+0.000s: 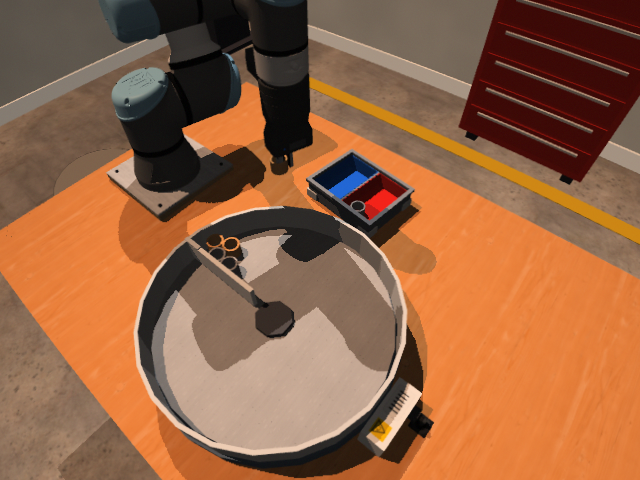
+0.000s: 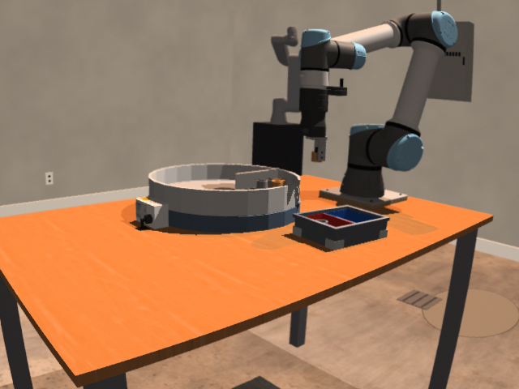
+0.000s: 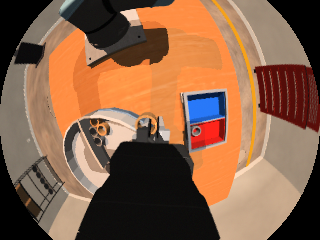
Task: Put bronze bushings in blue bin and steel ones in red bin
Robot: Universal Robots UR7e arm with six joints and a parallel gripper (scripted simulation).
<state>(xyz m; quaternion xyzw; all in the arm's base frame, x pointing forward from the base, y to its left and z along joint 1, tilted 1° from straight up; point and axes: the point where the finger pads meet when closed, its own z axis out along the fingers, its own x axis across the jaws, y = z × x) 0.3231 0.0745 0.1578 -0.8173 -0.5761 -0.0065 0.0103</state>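
My gripper (image 1: 285, 158) (image 2: 318, 157) (image 3: 154, 122) is shut on a bronze bushing (image 1: 279, 166) (image 2: 314, 157) (image 3: 138, 121), held in the air between the arm base and the bins. On the turntable (image 1: 310, 392) (image 2: 217, 203), two bronze bushings (image 1: 235, 251) (image 2: 278, 181) (image 3: 103, 131) and two steel ones (image 1: 235, 269) (image 2: 263, 183) stand clustered against the divider bar. The blue bin (image 1: 352, 180) (image 2: 356, 215) (image 3: 204, 107) looks empty. A steel bushing (image 1: 360, 211) (image 3: 196, 135) stands in the red bin (image 1: 385, 198) (image 3: 213, 135).
The turntable's high rim (image 1: 399, 310) stands close to the bin tray. The divider bar (image 1: 224, 272) (image 2: 247, 180) (image 3: 91, 142) runs from the rim to the dark hub (image 1: 275, 318). The arm's base plate (image 1: 160, 209) (image 3: 91, 57) lies behind. A control box (image 1: 390, 415) (image 2: 152, 213) sits at the turntable's side.
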